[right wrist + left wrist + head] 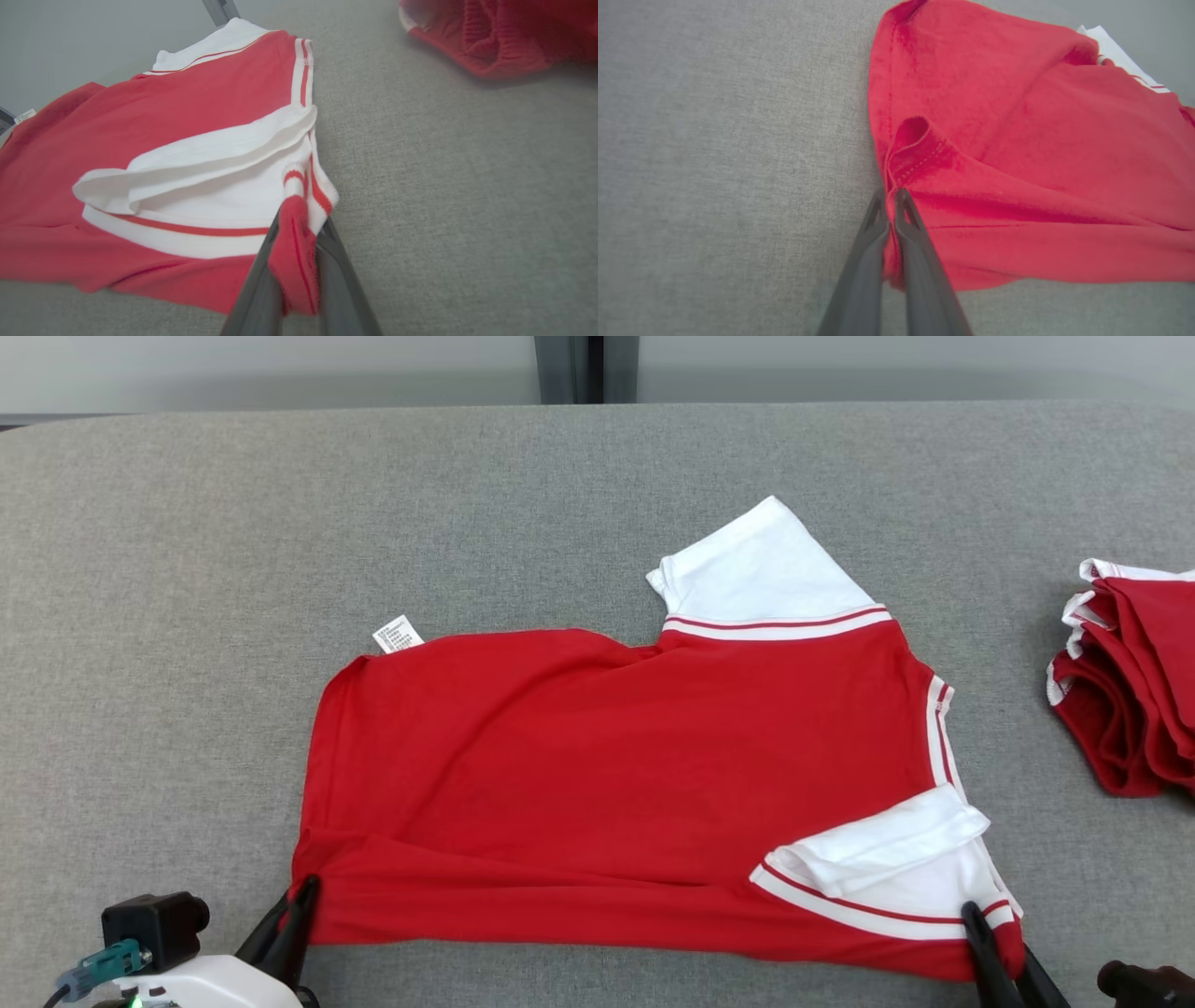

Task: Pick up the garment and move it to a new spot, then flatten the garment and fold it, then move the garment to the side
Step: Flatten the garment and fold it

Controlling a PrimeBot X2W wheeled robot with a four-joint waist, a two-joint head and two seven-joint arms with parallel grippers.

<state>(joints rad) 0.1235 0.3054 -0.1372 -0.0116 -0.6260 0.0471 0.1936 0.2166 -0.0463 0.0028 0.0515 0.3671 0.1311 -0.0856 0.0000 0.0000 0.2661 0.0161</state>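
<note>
Left end effector (891, 196) pinched shut on the hem corner of the garment (635, 756), right end effector (302, 228) clamped on its striped sleeve-side corner; garment spread on grey bench (187, 569) between and beyond both.

Tag print: lettering on the white tag (398, 635) is too small to be read.
Red clothes pile (1134, 691): cut off by the head view's right edge; blurred in the right wrist view.
</note>
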